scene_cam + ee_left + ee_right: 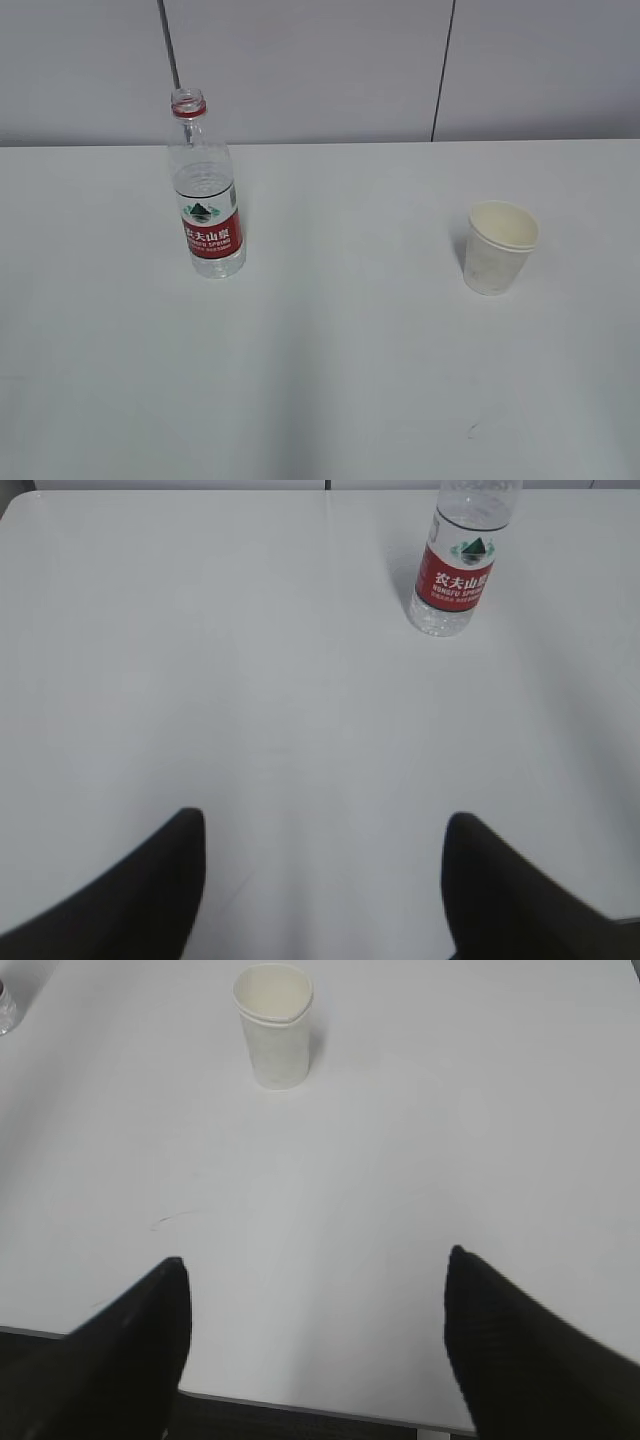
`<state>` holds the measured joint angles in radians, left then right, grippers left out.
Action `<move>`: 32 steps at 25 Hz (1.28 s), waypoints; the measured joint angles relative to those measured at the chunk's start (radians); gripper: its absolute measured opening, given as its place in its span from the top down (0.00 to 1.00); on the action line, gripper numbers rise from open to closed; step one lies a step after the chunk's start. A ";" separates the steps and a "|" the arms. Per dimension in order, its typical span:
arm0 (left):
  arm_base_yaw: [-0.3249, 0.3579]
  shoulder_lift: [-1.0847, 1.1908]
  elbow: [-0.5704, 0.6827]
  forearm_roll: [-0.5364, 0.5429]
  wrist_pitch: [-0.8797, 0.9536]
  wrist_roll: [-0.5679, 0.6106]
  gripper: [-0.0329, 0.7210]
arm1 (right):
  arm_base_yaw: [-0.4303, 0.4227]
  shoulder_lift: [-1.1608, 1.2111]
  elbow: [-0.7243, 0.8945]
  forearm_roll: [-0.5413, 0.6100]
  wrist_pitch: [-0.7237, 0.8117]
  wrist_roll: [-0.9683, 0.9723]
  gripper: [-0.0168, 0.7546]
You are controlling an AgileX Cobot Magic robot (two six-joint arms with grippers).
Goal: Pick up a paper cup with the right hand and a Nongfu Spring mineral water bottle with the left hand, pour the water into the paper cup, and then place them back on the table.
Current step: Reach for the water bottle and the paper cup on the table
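The Nongfu Spring mineral water bottle [205, 190] is standing upright and uncapped on the left part of the table [340, 360], and the paper cup [497, 247] is sitting upright well apart from it on the right; the exterior view is showing both at once but neither arm. The left wrist view is showing only the lower half of the bottle, label facing the camera, far ahead of the left hand [322, 880], whose two dark fingers [150, 895] are spreading wide with nothing between them. The right wrist view is showing the cup's open mouth from above, with a doubled rim, well ahead of the right hand [315, 1345], whose fingers [510, 1345] are likewise standing wide apart and empty near the table's front edge
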<state>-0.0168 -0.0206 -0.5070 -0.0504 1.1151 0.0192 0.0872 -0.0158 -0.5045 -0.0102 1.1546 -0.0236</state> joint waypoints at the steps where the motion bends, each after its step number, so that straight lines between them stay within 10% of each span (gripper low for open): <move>1: 0.000 0.000 0.000 0.000 0.000 0.000 0.35 | 0.000 0.000 0.000 0.000 0.000 0.000 0.22; 23: 0.000 0.000 -0.001 -0.017 -0.006 0.000 0.39 | 0.000 0.000 -0.002 -0.004 -0.009 0.000 0.22; 32: 0.000 0.226 -0.081 -0.021 -0.207 0.004 0.40 | 0.000 0.218 -0.048 -0.004 -0.272 0.000 0.22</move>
<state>-0.0168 0.2058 -0.5876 -0.0716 0.9085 0.0229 0.0872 0.2027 -0.5525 -0.0145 0.8827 -0.0236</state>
